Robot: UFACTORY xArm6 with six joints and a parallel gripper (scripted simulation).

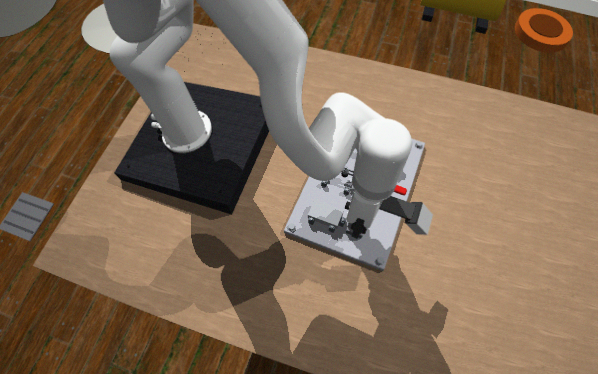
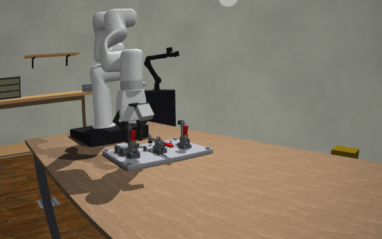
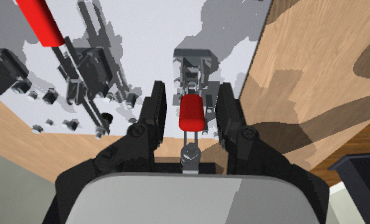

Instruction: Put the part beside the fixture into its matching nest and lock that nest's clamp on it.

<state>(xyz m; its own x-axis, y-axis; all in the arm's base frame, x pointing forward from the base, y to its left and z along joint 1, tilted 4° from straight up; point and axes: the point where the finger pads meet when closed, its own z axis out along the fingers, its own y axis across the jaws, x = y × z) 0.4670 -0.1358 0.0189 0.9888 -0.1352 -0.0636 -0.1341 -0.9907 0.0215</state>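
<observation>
The grey fixture plate carries three clamps. My gripper is open and hangs over the nest nearest the table's front edge. Its fingers stand on either side of that clamp's upright red handle, with a gap on each side. A grey block, the part, lies in this nest, partly hidden by the arm. The middle clamp's red handle lies flat. The far clamp's red handle stands upright.
The arm's black base stands on the table left of the plate. A yellow block sits beyond the table's far edge. The table's front edge runs well away from the plate in the exterior view.
</observation>
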